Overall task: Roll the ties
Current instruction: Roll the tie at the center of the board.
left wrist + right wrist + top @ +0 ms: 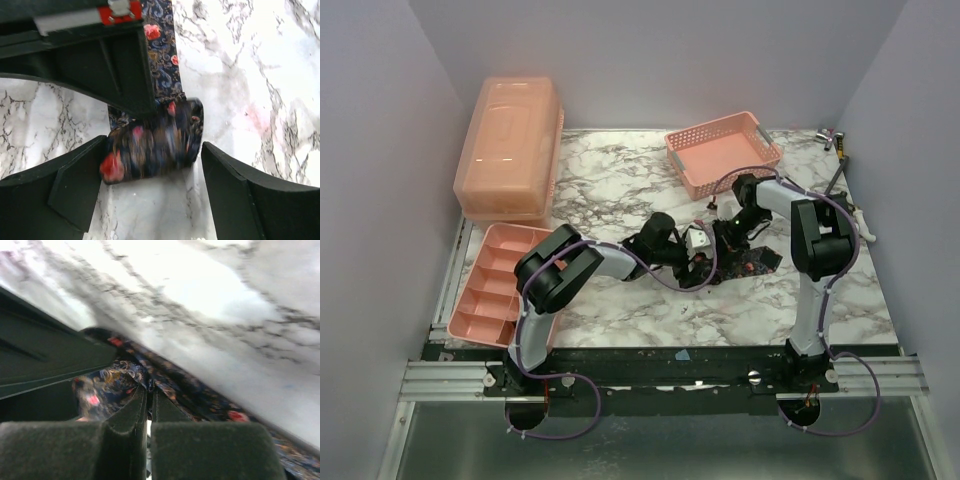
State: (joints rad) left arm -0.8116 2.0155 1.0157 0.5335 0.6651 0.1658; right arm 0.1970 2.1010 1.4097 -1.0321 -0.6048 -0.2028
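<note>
A dark tie with red and orange specks lies mid-table (752,262). In the left wrist view its rolled end is a fat coil (152,142), and the flat strip (162,50) runs away from it. My left gripper (152,175) stands open around the coil; the right finger (235,185) is clear of it and the left finger (70,185) is at its edge. My right gripper (150,390) is shut, pinching a fold of the tie (200,395) beside the coil. Its black body (100,60) hangs over the strip. In the top view both grippers meet at the tie, left (703,262) and right (730,240).
A pink mesh basket (722,150) sits at the back right and a pink lidded box (510,150) at the back left. A pink divided tray (495,285) lies at the left edge. Small tools (835,140) lie at the far right corner.
</note>
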